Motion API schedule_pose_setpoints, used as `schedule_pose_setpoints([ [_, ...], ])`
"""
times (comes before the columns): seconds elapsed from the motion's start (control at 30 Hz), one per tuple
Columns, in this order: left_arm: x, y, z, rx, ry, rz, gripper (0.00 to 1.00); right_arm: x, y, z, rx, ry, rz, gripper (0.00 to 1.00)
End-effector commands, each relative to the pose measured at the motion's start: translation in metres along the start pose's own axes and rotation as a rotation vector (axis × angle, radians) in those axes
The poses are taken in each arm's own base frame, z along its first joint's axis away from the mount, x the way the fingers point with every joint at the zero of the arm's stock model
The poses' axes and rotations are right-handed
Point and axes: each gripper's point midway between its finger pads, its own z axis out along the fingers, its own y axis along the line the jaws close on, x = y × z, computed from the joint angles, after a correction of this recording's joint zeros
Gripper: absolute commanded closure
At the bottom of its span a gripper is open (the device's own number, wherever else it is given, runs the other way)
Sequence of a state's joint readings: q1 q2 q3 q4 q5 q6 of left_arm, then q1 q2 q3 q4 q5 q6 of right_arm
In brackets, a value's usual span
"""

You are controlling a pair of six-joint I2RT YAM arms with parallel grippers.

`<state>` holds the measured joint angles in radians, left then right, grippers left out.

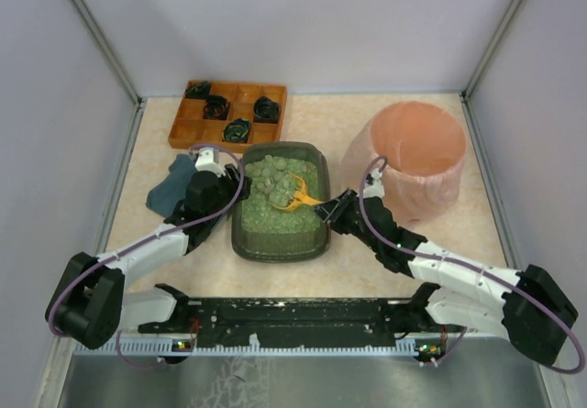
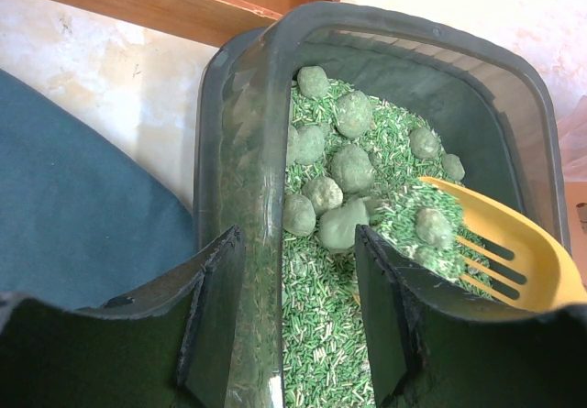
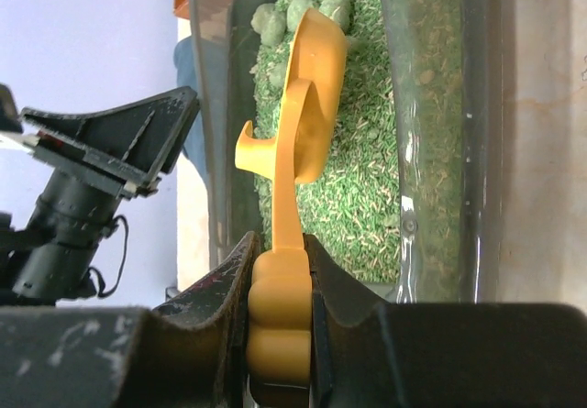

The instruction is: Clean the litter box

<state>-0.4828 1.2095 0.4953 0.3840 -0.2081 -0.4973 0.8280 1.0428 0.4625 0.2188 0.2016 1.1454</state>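
The litter box (image 1: 280, 254) sits in the middle of the table, just in front of the orange-brown wooden compartment tray (image 1: 188, 124), with the pink bag-lined bin (image 1: 413, 160) on its right and a dark blue cloth (image 1: 170, 192) on its left. Green granular litter fills it, and round greenish clumps (image 2: 353, 165) are heaped toward the far end. The left gripper (image 2: 293, 270) straddles the box's left wall, one finger outside against the rim and the other inside over the litter, with a gap between that finger and the wall, so the jaws stand apart. The right gripper (image 3: 280, 270) reaches in over the right rim, jaws clamped on the ribbed handle of a yellow slotted scoop (image 3: 312, 105). The scoop's head is heaped with litter and clumps, one clump resting at its front edge
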Motion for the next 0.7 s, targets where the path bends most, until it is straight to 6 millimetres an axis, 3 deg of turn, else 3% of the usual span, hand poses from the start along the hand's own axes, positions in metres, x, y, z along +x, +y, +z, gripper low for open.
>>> schedule_pose_setpoints([
  [0.0,-0.011,-0.011,0.001,0.029,-0.022,-0.007,0.43,-0.023,0.041,-0.022,-0.19,-0.076,0.019,1.0],
  [0.23,-0.01,-0.012,0.002,0.033,-0.018,-0.008,0.43,-0.032,0.032,-0.046,-0.254,-0.148,0.11,1.0],
  [0.37,-0.009,-0.012,0.003,0.033,-0.016,-0.009,0.43,-0.025,0.043,-0.051,-0.309,-0.099,0.047,1.0],
  [0.5,-0.01,-0.012,0.002,0.034,-0.017,-0.009,0.43,-0.04,0.027,-0.056,-0.266,-0.157,0.113,1.0],
  [0.67,-0.01,-0.012,0.002,0.033,-0.016,-0.01,0.43,-0.03,0.047,-0.054,-0.36,-0.061,0.106,1.0],
])
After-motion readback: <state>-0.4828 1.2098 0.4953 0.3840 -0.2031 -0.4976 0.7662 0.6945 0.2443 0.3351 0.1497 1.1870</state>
